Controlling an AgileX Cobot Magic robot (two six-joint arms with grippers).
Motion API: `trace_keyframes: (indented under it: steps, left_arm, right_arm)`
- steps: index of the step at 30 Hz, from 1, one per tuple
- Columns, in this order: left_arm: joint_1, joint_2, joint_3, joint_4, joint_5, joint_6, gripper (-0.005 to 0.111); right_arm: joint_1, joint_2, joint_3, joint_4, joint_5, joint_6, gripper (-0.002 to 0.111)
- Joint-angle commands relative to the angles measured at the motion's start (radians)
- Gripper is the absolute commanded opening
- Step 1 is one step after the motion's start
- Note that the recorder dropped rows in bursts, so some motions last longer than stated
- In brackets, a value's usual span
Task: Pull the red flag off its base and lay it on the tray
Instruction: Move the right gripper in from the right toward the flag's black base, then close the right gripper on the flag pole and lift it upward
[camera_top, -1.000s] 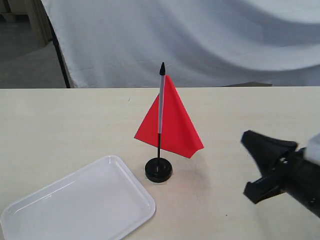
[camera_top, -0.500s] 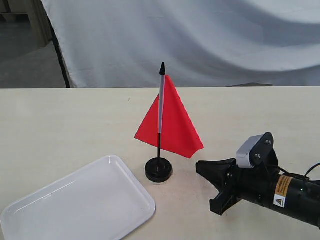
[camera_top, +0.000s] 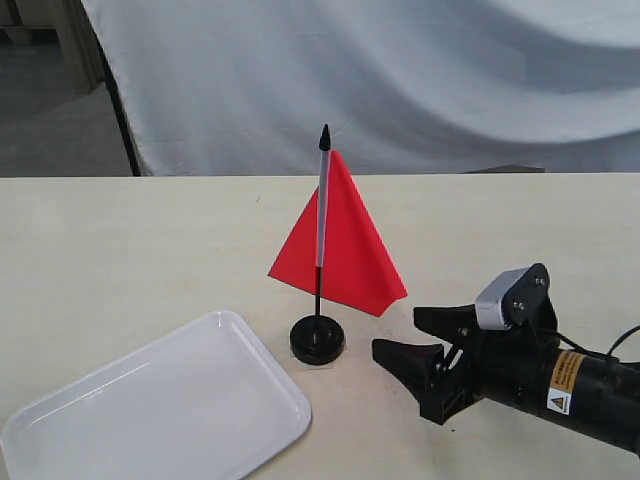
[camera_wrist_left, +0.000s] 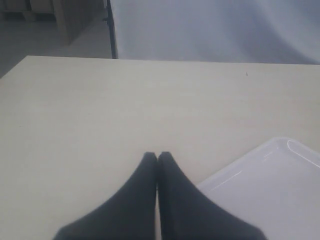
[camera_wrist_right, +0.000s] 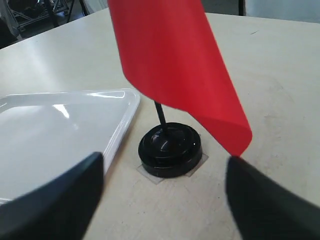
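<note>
Right gripper (camera_top: 397, 332): jaws held well apart and empty; set low over the table (camera_top: 120, 240) at the near right, tips aimed left at the base.
Gap to target: not touching; the tips are seen near the base, just to its right.
Left gripper (camera_wrist_left: 157, 156): fingers pressed together, nothing held; hung over bare table beside the tray's corner. It is not seen in the exterior view.
Base (camera_top: 318, 340): small black disc, seated flat on the table, centre near. A thin pale patch (camera_wrist_right: 150, 176) is seen under it; whether it fixes the base down cannot be told.
Red flag (camera_top: 345, 250): upright in the base, not yet pulled; the cloth hangs to both sides of the stick (camera_top: 321, 215) and drapes toward the gripper.
Tray (camera_top: 160, 400): white, nothing on it, at the near left; its far right corner lies just beside the base, not touching.
Handling, judged: the flag is taken to be very light. The cloth is soft and would slip or crumple if pinched. The stick is thin, stiff and probably smooth.
Hold point, judged: the bare black stick between base and cloth is preferred, to be gripped squarely.
Risk, judged: the light base may be lifted with the stick unless it is held down.
</note>
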Motion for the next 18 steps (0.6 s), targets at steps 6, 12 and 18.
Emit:
trace_keyframes:
  steps: [6, 12, 18]
  left_arm:
    - [-0.006, -0.001, 0.002, 0.000, -0.003, 0.001, 0.000]
    - [-0.006, -0.001, 0.002, 0.000, -0.003, 0.001, 0.000]
    - [-0.006, -0.001, 0.002, 0.000, -0.003, 0.001, 0.000]
  right_arm:
    - [0.061, 0.002, -0.047, -0.003, -0.016, 0.047, 0.085]
    - [0.206, 0.002, -0.173, 0.145, 0.123, 0.040, 0.080]
    - [0.260, 0.006, -0.289, 0.185, 0.255, 0.032, 0.077]
